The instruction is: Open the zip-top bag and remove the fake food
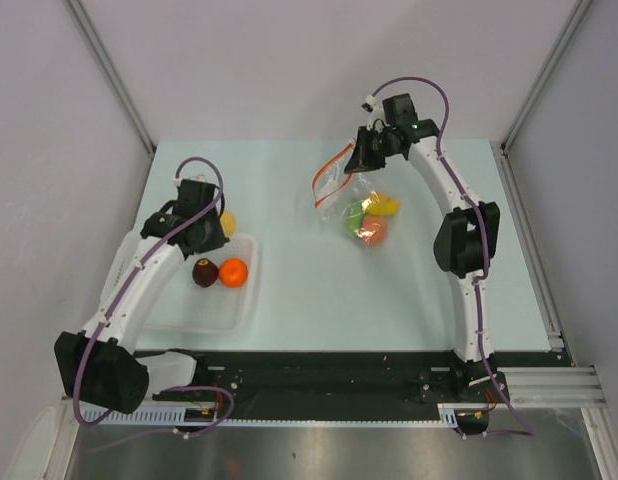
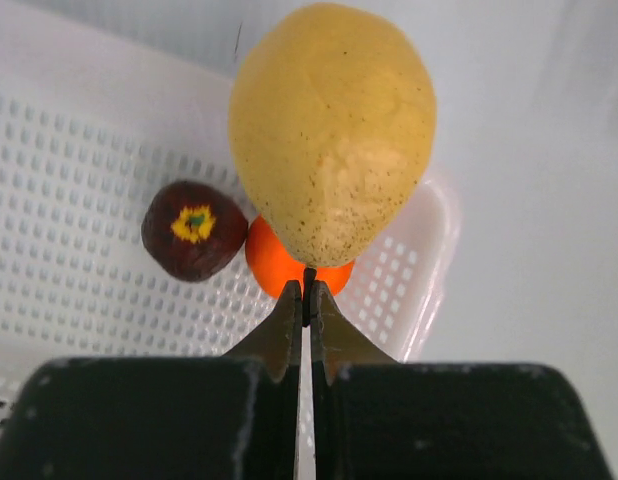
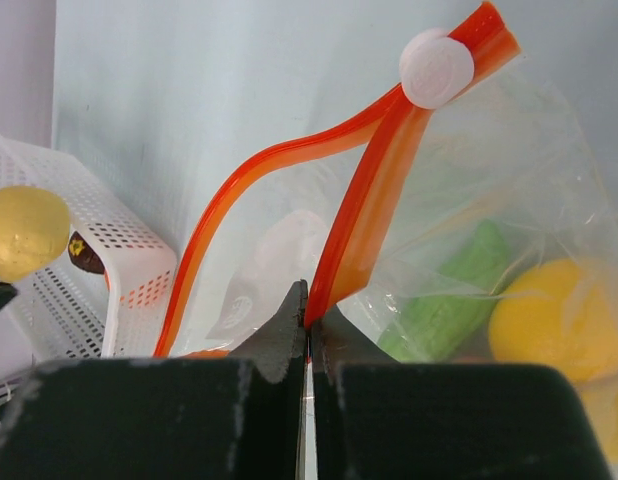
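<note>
My left gripper [image 2: 307,290] pinches shut on just the tip of the yellow fruit [image 2: 334,130] above the basket [image 2: 79,150]. It's a thin hold, so the fruit could drop outside the rim. My right gripper [image 3: 309,312] is clamped on the zip-top bag [image 3: 554,150] by its red strip [image 3: 361,225], with fake food [image 3: 549,320] inside; the strip could slip free.

Top external overlooks the whole table [image 1: 299,290] from above the near edge. Wrist views hug left end effector [image 2: 306,288] and right end effector [image 3: 307,310]; all share the basket [image 1: 211,312].

basket [image 1: 251,285] left, bag [image 1: 334,195] right, table [image 1: 289,235] between
</note>
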